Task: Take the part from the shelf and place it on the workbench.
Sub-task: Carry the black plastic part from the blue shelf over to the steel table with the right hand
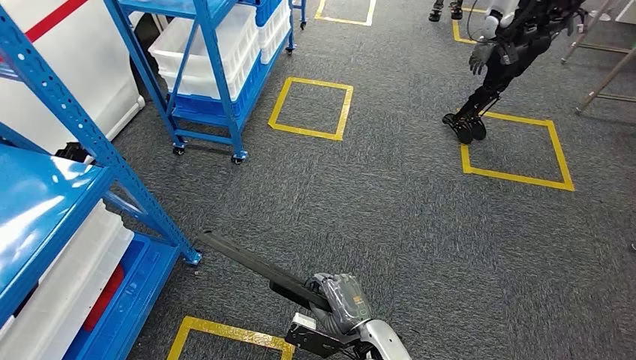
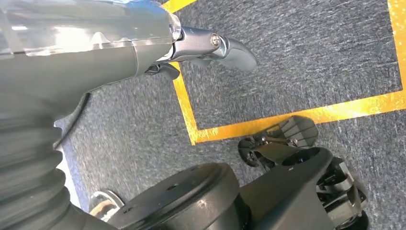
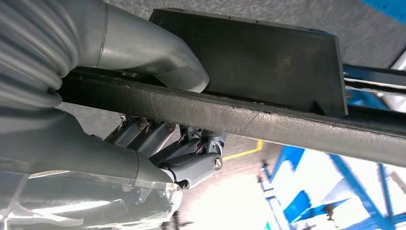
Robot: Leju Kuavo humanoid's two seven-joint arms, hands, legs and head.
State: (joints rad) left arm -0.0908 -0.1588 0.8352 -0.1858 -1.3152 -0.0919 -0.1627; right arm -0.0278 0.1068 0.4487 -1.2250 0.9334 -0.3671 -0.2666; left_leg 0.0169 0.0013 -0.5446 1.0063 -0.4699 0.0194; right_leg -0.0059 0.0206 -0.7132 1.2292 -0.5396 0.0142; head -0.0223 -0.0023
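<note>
The part is a long black bar [image 1: 247, 259] with a black block at its near end. In the head view my right hand [image 1: 341, 304] grips it low in the middle of the picture, and the bar points up and left toward the blue shelf [image 1: 45, 195]. In the right wrist view the bar [image 3: 249, 117] crosses the picture, with the thumb [image 3: 158, 52] on one side and the fingers [image 3: 191, 153] wrapped round the other. My left hand [image 2: 143, 43] hangs over the carpet with its thumb [image 2: 234, 50] sticking out and nothing in it.
White bins [image 1: 67, 277] sit on the blue shelf's lower levels at my left. A wheeled blue rack [image 1: 210, 67] with white bins stands further back. Yellow tape squares [image 1: 311, 109] mark the grey carpet. Another robot [image 1: 517, 45] stands at the far right.
</note>
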